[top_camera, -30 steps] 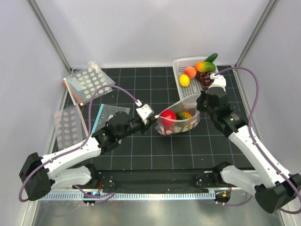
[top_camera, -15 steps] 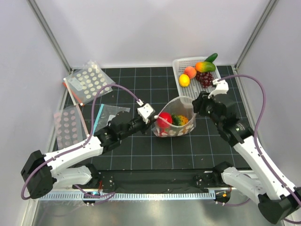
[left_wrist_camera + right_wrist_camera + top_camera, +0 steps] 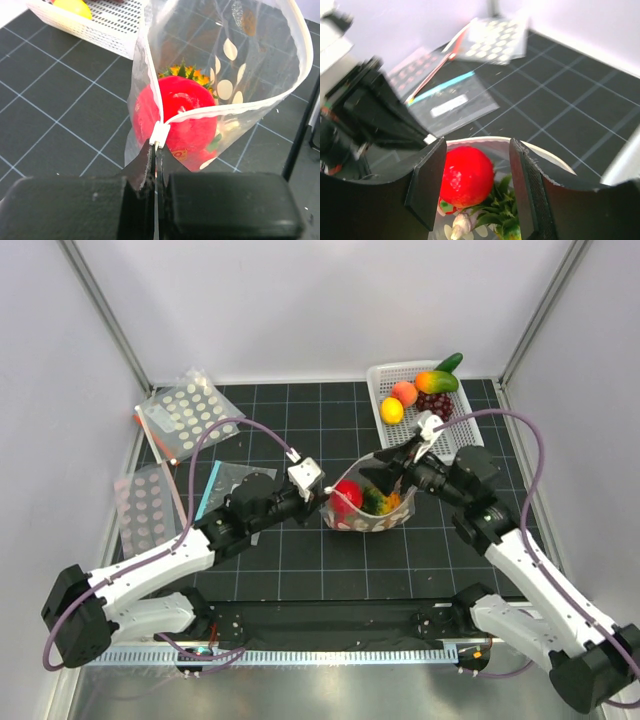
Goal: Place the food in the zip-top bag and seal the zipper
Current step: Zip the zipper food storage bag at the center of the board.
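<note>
Black matte counter (image 3: 300, 570), ruled with a thin pale grid, carries everything. Nearest, the left end effector (image 3: 156, 165) has its two blocky black fingers pressed together on a corner of the bag (image 3: 235, 60), just below a small white clip at the end of the zipper (image 3: 240, 103). That bag is thin clear plastic printed with white oval dots. It stands upright at mid-counter, with its mouth gaping in a wide loop.

Two pieces of food show plainly inside. One is a round, glossy red fruit (image 3: 182, 117). Behind it is a pineapple (image 3: 496, 202) with a spiky green crown. A pale piece lower down is too blurred to name.

Over the far side of the mouth hangs the right end effector (image 3: 476, 185). Its fingers are spread well apart, with the rim and the red fruit seen between them. Whether either finger touches the plastic I cannot tell.

Off to the left lie three flat bags: two spare dotted bags (image 3: 188, 412) and one plain bag (image 3: 232, 483) with a blue strip.

Farthest back, at the right, a white perforated basket (image 3: 395, 366) holds five pieces: a peach (image 3: 404, 393), a lemon (image 3: 392, 411), a mango (image 3: 437, 381), dark grapes (image 3: 432, 404) and one dark green piece (image 3: 450, 362).
</note>
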Robot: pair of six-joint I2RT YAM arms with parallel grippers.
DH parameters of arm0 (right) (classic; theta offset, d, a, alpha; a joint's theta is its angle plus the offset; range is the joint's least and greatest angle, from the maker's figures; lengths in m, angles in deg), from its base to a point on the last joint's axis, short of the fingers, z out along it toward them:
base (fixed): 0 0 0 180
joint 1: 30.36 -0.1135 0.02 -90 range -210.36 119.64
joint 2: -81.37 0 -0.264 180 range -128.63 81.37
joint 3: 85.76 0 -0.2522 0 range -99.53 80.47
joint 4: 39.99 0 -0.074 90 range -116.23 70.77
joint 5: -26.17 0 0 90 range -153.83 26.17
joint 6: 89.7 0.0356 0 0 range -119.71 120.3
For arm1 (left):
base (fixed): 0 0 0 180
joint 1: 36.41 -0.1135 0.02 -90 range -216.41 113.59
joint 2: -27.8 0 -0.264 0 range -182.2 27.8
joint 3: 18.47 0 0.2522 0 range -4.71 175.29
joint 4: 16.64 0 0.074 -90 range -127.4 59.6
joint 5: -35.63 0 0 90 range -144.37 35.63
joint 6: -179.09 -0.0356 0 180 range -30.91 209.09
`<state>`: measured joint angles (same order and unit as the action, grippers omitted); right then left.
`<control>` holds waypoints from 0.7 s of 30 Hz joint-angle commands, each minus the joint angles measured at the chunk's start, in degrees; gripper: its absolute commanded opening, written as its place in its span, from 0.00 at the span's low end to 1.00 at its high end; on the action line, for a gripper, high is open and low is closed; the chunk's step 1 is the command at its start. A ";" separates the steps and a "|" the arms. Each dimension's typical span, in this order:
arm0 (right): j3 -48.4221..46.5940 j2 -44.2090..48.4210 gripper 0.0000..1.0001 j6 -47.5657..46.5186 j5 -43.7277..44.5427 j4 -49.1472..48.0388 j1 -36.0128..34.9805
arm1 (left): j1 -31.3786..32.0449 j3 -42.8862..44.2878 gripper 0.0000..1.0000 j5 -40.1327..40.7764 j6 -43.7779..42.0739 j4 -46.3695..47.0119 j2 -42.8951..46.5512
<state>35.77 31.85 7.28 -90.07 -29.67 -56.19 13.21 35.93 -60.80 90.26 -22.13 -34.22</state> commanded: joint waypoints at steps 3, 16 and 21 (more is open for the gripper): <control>-5.47 -6.02 0.57 -11.19 -15.67 -1.48 -1.33 | -1.02 3.74 0.00 -5.69 1.03 -0.89 -0.38; -15.41 -12.97 0.54 -34.40 -12.44 17.32 -13.10 | -1.02 2.08 0.00 -7.01 1.73 -1.33 4.09; -16.11 -15.08 0.47 -36.86 -10.42 20.05 -14.87 | -1.11 1.28 0.00 -8.06 1.64 -0.36 5.15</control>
<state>22.13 17.71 -25.64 -101.91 -12.30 -70.13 12.40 37.16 -66.92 91.66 -25.34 -30.77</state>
